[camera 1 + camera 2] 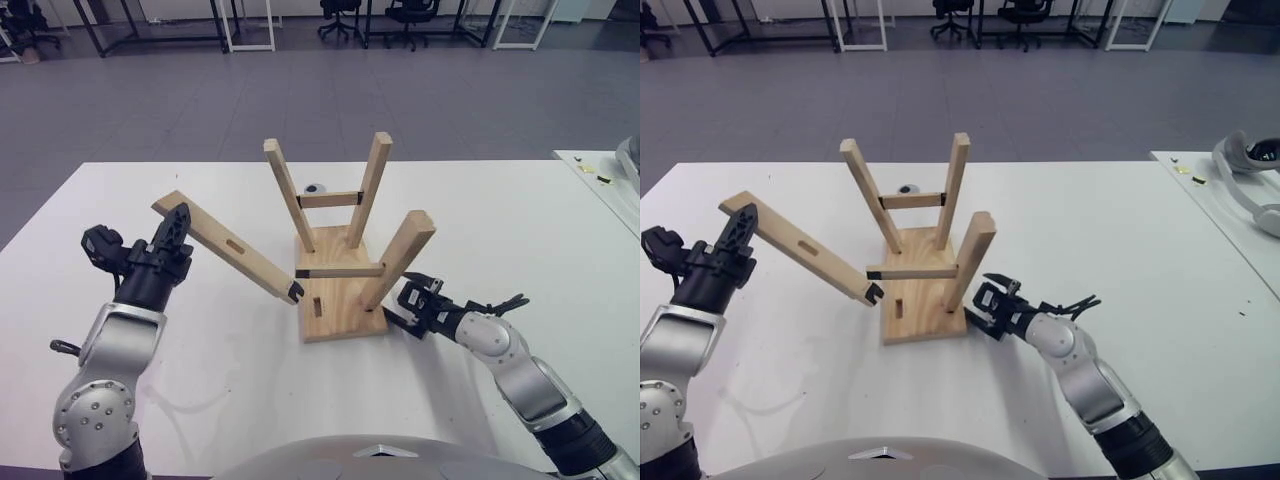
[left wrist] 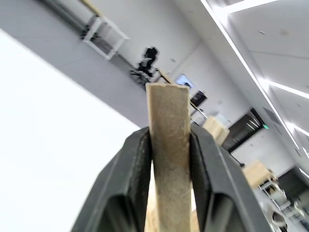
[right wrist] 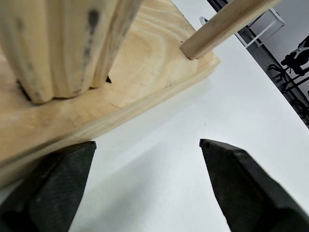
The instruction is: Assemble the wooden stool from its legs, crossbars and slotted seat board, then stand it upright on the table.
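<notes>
The seat (image 1: 338, 322) lies upside down at frame centre. My left tool (image 1: 172, 236) pinches the last leg (image 1: 215, 238) by its end, aiming the tenon (image 1: 293, 292) at the free slot (image 1: 318, 306). My right tool (image 1: 403, 306), spread, sits at the seat's lower right corner, probably to steady it.

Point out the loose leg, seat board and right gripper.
Loose pale wooden leg (image 1: 215, 235), left eye view, mid-length.
Flat wooden seat board (image 1: 345, 325), left eye view, near edge.
Right gripper (image 3: 147, 144), right wrist view, between fingertips.
</notes>
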Robot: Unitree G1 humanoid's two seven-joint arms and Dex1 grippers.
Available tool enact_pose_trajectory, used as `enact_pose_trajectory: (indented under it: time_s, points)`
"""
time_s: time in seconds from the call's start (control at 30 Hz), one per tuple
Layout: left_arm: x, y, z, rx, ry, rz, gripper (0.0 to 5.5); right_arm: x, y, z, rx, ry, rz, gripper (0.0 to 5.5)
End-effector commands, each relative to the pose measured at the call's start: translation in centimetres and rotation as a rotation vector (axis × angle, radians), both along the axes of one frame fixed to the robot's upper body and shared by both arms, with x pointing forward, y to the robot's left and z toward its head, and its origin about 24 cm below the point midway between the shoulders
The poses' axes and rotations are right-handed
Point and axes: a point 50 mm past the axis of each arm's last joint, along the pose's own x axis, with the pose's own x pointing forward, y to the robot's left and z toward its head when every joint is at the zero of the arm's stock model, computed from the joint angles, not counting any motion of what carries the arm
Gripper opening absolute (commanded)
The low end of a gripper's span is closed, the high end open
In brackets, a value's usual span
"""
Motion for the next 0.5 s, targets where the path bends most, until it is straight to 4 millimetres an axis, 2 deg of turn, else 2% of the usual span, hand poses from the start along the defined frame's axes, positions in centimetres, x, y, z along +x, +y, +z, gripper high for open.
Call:
enact_pose_trajectory:
  time_s: [0.03, 0.17, 0.27, 0.5]
  points:
    - [-0.2, -0.3, -0.4, -0.011, 0.011, 0.075, 1.02, -0.4, 0.8, 0.0, 0.053, 0.022, 0.022, 4.03]
    - [-0.5, -1.1, -1.7, -0.056, 0.065, 0.152, 1.02, -0.7, 2.4, 0.3, 0.134, 0.022, 0.079, 4.03]
    - [-0.8, -1.4, -1.9, -0.036, 0.073, 0.163, 1.02, -0.5, 2.9, 0.2, 0.147, 0.015, 0.076, 4.03]
    - [-0.9, -1.4, -1.3, 0.132, 0.022, 0.169, 1.02, 0.5, 0.8, 0.3, 0.122, -0.027, -0.056, 4.03]
